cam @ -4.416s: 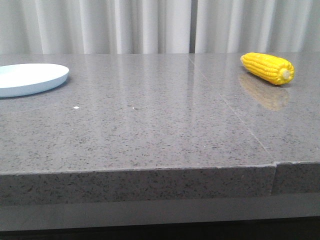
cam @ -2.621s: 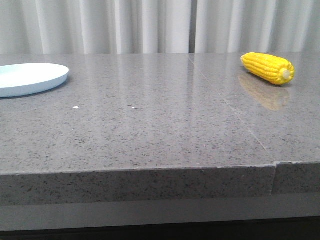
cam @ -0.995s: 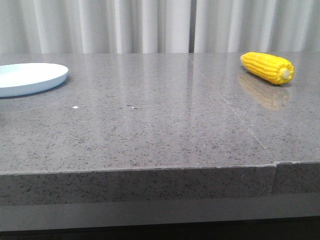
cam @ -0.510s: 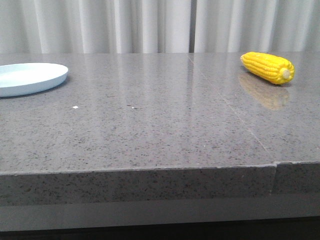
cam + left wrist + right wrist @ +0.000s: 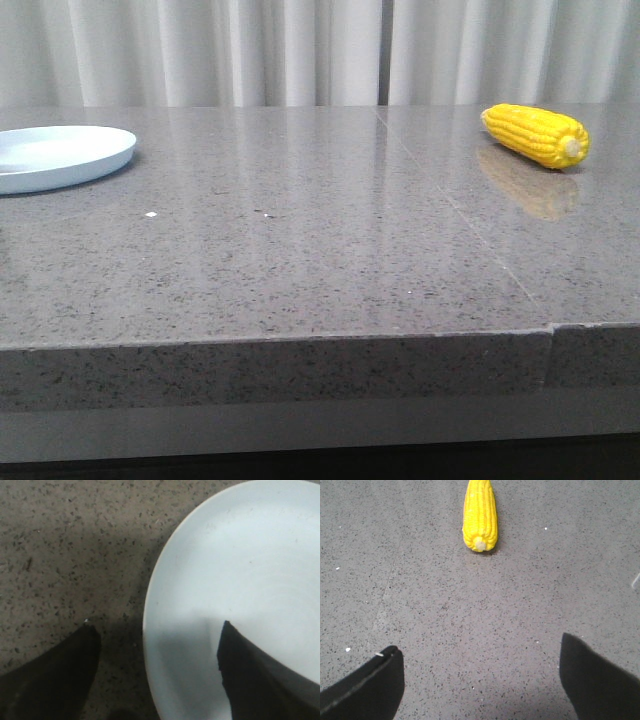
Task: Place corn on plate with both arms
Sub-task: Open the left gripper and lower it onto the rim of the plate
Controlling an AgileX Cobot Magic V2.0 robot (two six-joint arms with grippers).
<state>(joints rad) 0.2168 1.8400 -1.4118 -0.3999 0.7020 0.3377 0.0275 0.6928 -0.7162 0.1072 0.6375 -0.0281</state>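
Right wrist view: corn [image 5: 480,515] well beyond the wide-spread right pincer [image 5: 482,682].

Plate [image 5: 60,158] lies on table [image 5: 300,250] at far left. Corn [image 5: 535,136] lies on table at far right, well apart from plate. Curtain [image 5: 300,50] hangs behind table. Seam [image 5: 450,215] crosses table left of corn.

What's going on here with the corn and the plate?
Nothing is being held yet. A yellow corn cob lies on the right side of the grey table, and a pale plate sits empty at the far left. The right gripper is open, pointed at the corn but well short of it. The left gripper is open too, with one finger over the plate's rim and the other over the table.
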